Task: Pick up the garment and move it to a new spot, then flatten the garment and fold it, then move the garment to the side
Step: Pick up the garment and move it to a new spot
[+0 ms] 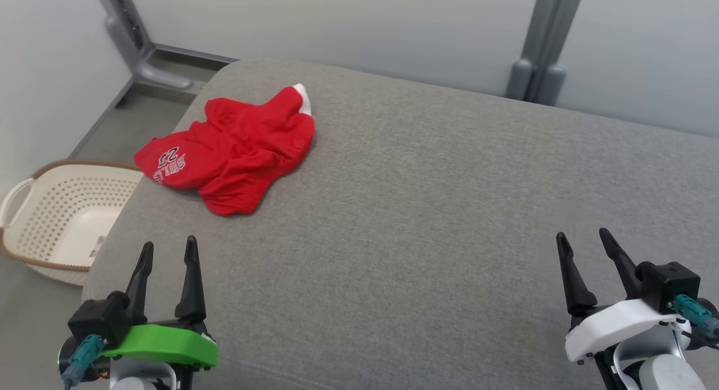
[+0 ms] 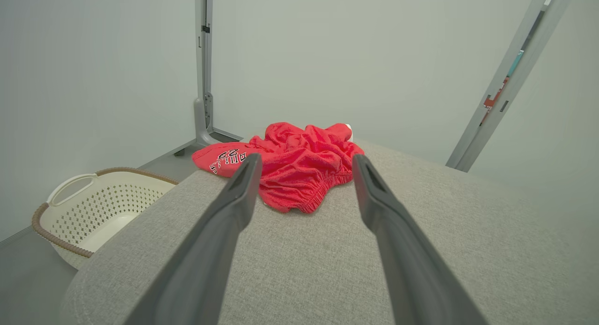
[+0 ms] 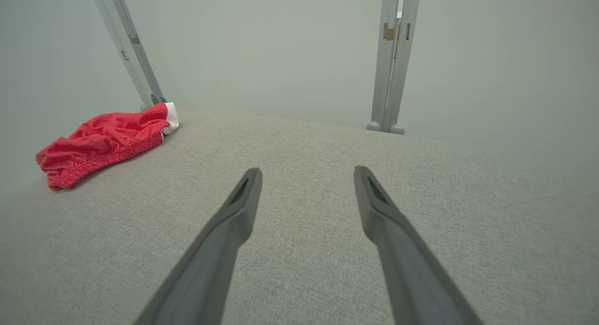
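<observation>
Grey cushion (image 1: 421, 210), red garment (image 1: 236, 148); basket (image 1: 50, 210) alongside; left end effector (image 1: 169, 241), right end effector (image 1: 582, 233) apart.

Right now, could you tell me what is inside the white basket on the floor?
The basket shows bare perforated walls and a pale floor; the grey padded surface covers the part nearest it.

Garment (image 1: 230, 151) on cushion (image 1: 427, 210), basket (image 1: 62, 221) left.

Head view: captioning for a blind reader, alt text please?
A crumpled red garment lies far left on a grey cushioned surface, a cream basket on the floor beside it. The left gripper and right gripper sit low, jaws open.
</observation>
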`<state>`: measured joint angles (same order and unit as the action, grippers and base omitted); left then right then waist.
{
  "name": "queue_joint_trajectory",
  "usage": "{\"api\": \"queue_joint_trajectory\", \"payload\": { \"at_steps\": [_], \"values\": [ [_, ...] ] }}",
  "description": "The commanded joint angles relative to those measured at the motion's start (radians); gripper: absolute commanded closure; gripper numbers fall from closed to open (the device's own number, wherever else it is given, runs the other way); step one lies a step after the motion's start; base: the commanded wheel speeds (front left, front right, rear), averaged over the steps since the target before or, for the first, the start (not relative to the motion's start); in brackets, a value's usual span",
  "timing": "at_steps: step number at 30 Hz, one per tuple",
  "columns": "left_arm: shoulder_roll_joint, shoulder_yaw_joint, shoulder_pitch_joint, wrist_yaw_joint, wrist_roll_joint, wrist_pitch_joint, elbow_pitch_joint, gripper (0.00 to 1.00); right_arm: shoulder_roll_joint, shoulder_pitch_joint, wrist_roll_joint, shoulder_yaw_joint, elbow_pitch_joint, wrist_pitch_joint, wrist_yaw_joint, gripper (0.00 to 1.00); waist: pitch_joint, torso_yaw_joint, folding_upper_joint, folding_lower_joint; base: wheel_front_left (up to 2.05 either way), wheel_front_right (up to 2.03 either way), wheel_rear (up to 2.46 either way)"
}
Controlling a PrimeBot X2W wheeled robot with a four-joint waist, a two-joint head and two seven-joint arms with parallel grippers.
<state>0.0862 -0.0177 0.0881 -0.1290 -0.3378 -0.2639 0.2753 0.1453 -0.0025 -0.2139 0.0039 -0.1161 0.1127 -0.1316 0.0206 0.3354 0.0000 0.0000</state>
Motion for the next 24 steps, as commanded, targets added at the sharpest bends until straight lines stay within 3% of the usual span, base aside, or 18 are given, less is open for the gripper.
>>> {"api": "queue_joint_trajectory", "payload": {
  "at_steps": [1, 10, 24],
  "values": [
    [0.003, 0.005, -0.016, -0.001, 0.006, 0.000, -0.001, 0.00, 0.001, 0.003, 0.004, 0.000, 0.002, 0.001, 0.002, 0.00, 0.001, 0.103, 0.0000, 0.0000, 0.00, 0.00, 0.00],
    [-0.001, 0.016, -0.025, -0.002, 0.006, 0.000, 0.003, 0.00, 0.009, -0.010, -0.009, 0.021, -0.009, 0.001, 0.002, 0.00, 0.000, 0.180, 0.0000, 0.0000, 0.00, 0.00, 0.00],
    [-0.012, 0.008, 0.018, -0.001, -0.006, 0.000, 0.032, 0.00, 0.012, -0.010, -0.009, 0.037, 0.000, -0.008, 0.002, 0.00, 0.021, 0.178, 0.0000, 0.0000, 0.00, 0.00, 0.00]
  ]
}}
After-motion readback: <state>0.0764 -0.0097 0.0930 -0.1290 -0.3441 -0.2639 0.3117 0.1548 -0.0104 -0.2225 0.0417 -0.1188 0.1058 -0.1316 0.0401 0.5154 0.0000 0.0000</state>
